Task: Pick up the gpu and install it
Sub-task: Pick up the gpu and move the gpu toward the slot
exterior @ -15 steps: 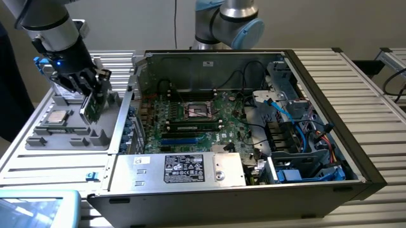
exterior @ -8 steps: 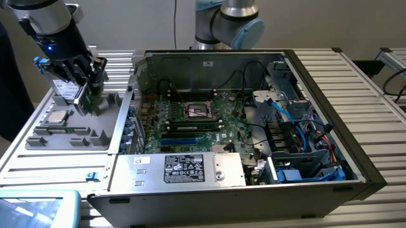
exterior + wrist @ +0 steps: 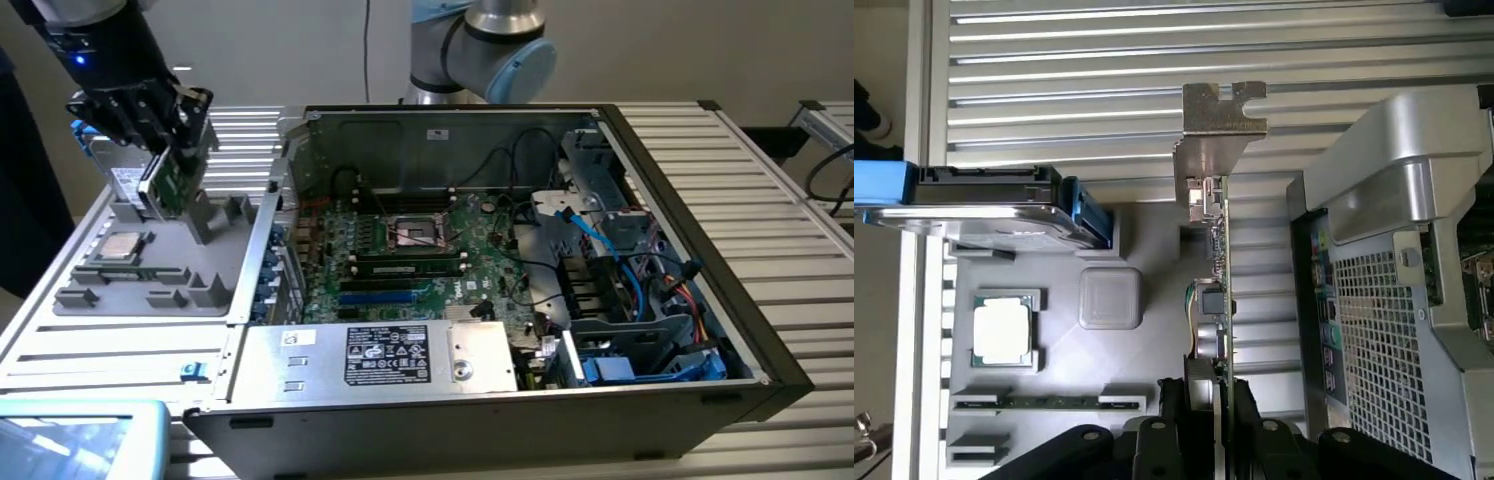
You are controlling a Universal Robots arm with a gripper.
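The gpu (image 3: pixel 171 182) is a green card with a silver end bracket, standing on edge over the far end of the grey parts tray (image 3: pixel 200 285) at the exterior view's left. My gripper (image 3: pixel 154 135) comes down on it from above and is shut on its upper edge. In the wrist view the gpu (image 3: pixel 1220 250) runs edge-on away from my gripper (image 3: pixel 1214 400), with the bracket at its far end. One dark finger (image 3: pixel 1172 405) presses on each side of the card. Whether its lower edge has left the tray's holder I cannot tell.
The open computer case (image 3: pixel 694 240) lies at the exterior view's right with the motherboard (image 3: pixel 400 250) exposed and a power supply (image 3: pixel 387 355) in front. On the tray sit a processor (image 3: pixel 1004 330), a silver drive (image 3: pixel 994 205) and a memory stick (image 3: pixel 1049 402). The case's perforated rear wall (image 3: pixel 1374 320) stands close beside the card.
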